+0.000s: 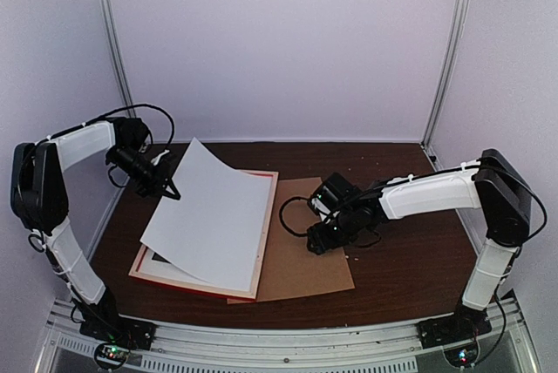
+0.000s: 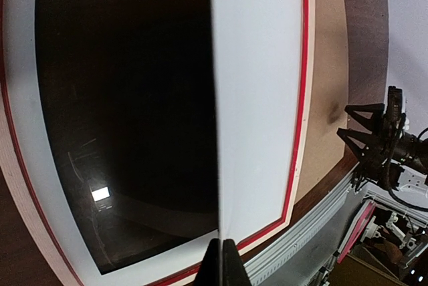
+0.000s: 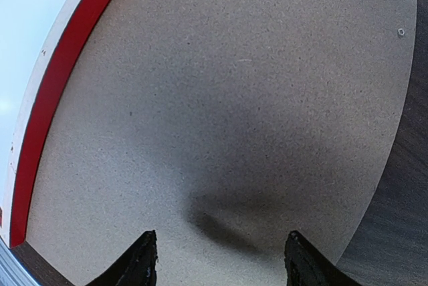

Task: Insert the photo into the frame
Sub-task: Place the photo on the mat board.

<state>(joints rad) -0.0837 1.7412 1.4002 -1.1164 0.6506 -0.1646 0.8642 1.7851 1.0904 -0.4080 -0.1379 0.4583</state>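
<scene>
The photo point(image 1: 214, 216) shows its plain white back. It tilts up from the frame point(image 1: 264, 238), which lies flat with its pale wood side up and red edges showing. My left gripper point(image 1: 174, 192) is shut on the photo's raised far-left edge. In the left wrist view the photo point(image 2: 257, 99) runs edge-on from my shut fingertips point(image 2: 229, 262) over the frame point(image 2: 294, 152). Under it lies a dark glossy area with white margins. My right gripper point(image 1: 318, 238) is open and empty, low over the brown backing board point(image 1: 305, 260).
The backing board point(image 3: 234, 99) lies flat on the dark wood table point(image 1: 401, 251), partly under the frame's right side point(image 3: 60, 99). A metal rail point(image 1: 288, 338) runs along the near table edge. White walls enclose the back and sides.
</scene>
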